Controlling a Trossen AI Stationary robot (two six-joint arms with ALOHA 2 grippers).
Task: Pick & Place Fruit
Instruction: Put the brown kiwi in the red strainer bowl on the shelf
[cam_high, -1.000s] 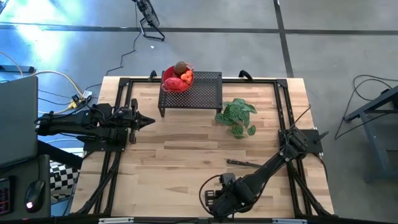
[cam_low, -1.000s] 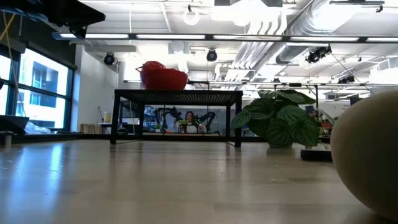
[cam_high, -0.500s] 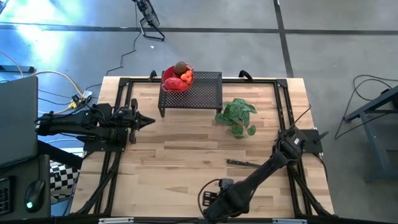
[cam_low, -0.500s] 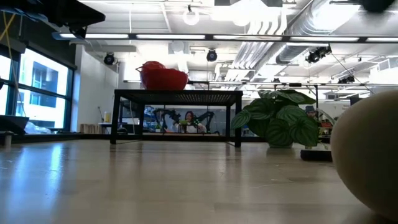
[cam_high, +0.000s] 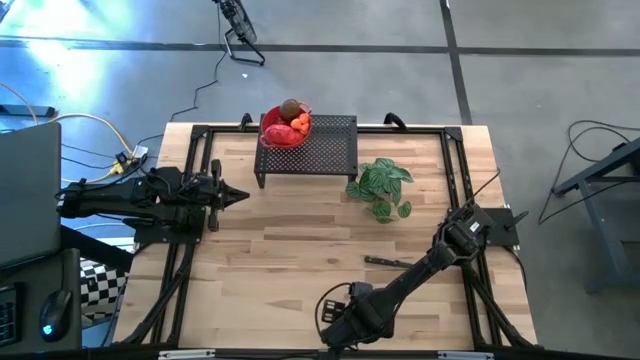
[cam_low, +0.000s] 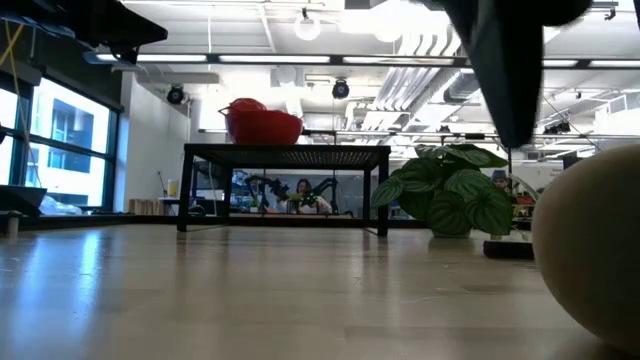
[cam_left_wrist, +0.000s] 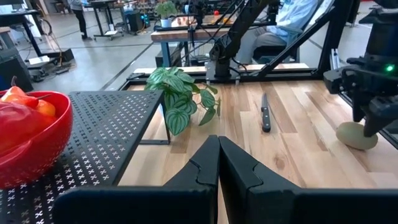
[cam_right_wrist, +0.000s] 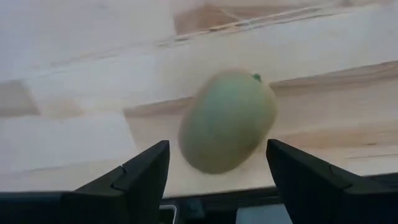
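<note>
Right wrist view gives me the clearest read: my right gripper (cam_right_wrist: 217, 180) has its two dark fingers (cam_right_wrist: 140, 174) spread wide apart, with the olive-green oval fruit (cam_right_wrist: 228, 121) lying on the wooden table (cam_right_wrist: 74, 74) between and just ahead of them. Neither finger touches it; light wood shows on both sides of the fruit, so nothing is held. From the high view the right gripper (cam_high: 335, 322) sits at the near edge of the table, well away from the black mesh stand (cam_high: 322, 148), though the fruit itself is hidden under the arm there. In the low view the fruit (cam_low: 590, 250) fills the right edge, resting on the tabletop, with part of the right arm hanging above it.

The red bowl (cam_high: 284, 131) stands on one end of the mesh stand, with a brown piece and red and orange pieces piled in it; I cannot count them reliably. The leafy plant (cam_high: 381, 187) is just beside the stand, and the knife (cam_high: 391, 262) lies between the plant and the right gripper.

My left gripper (cam_left_wrist: 217, 165) waits beside the stand, fingers pressed together, empty.
</note>
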